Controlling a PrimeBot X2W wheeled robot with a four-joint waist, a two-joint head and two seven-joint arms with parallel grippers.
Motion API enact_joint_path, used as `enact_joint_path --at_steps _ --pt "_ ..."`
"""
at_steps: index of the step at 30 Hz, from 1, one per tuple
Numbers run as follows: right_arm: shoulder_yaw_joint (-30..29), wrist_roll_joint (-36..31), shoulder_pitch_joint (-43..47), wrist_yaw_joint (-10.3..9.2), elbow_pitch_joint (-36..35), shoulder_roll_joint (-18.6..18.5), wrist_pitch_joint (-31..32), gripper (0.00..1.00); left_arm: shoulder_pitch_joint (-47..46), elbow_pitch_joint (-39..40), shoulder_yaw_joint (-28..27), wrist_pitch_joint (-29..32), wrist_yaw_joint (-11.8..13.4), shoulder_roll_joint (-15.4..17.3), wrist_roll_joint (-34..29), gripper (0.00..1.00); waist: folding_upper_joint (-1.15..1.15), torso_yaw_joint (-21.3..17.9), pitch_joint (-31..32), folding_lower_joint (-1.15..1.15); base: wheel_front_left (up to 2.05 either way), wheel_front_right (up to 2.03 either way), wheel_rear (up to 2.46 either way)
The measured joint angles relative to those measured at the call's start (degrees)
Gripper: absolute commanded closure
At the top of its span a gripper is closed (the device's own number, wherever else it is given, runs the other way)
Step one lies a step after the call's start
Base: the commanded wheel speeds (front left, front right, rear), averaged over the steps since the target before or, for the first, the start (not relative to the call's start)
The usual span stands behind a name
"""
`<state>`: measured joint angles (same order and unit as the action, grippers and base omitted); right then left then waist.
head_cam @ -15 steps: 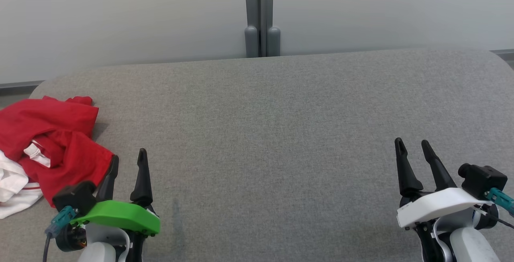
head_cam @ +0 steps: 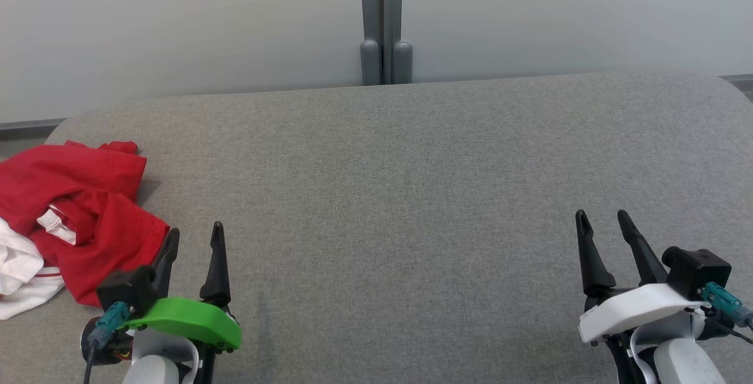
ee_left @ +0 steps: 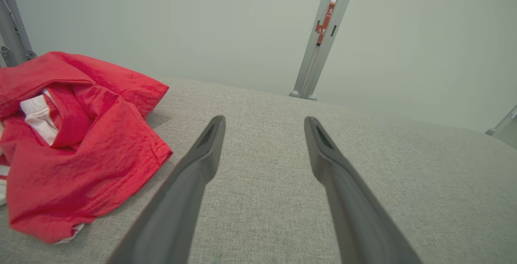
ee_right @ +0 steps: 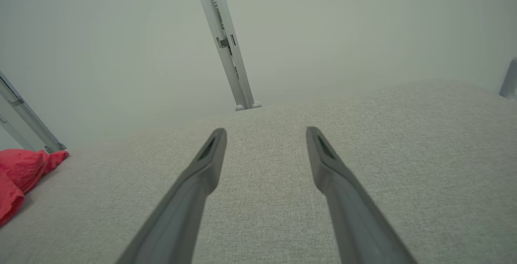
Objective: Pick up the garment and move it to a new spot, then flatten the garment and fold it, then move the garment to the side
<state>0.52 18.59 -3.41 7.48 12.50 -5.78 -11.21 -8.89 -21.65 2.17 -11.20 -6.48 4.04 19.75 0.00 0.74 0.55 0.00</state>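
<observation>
Nothing of the task looks done yet. The garment (head_cam: 76, 219), red with a white part at its near side, lies crumpled in a heap at 9 o'clock in the head view, at the left edge of the grey desk (head_cam: 400, 184). Whether the white cloth belongs to the same piece I cannot tell. It is neither lifted, flattened nor folded.

The left tool (head_cam: 195, 230) sits at 7 o'clock, its fingers apart and holding nothing. Its left finger stands just beside the heap's near red hem, and the left wrist view shows a gap of bare desk between finger and cloth. The right tool (head_cam: 601, 214) sits at 5 o'clock, well apart from the garment, fingers likewise apart and empty, over bare desk.

The wide middle of the desk, from the centre out to 3 o'clock, is free and would serve as the new spot.

By my judgement the first step is still to come: reaching for the heap. All else is left: the pick-up, the carry to the new spot, spreading the cloth flat, folding it, and shifting it to the side. The left tool is the better placed to start.
</observation>
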Motion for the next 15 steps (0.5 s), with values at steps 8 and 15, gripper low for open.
enact_joint_path --at_steps 8,15 --pt "-0.6 -3.9 0.5 0.0 0.3 0.3 -1.0 0.0 -0.5 -1.1 0.4 -1.0 -0.1 0.0 -3.7 0.0 0.0 0.1 -0.1 0.0 0.0 0.0 0.0" --pt "-1.1 -6.8 0.9 0.0 0.2 0.7 -1.8 0.0 -1.0 -1.9 0.6 -1.8 -0.2 -0.2 -6.3 0.0 0.0 0.5 -0.3 0.0 0.0 0.0 0.0"
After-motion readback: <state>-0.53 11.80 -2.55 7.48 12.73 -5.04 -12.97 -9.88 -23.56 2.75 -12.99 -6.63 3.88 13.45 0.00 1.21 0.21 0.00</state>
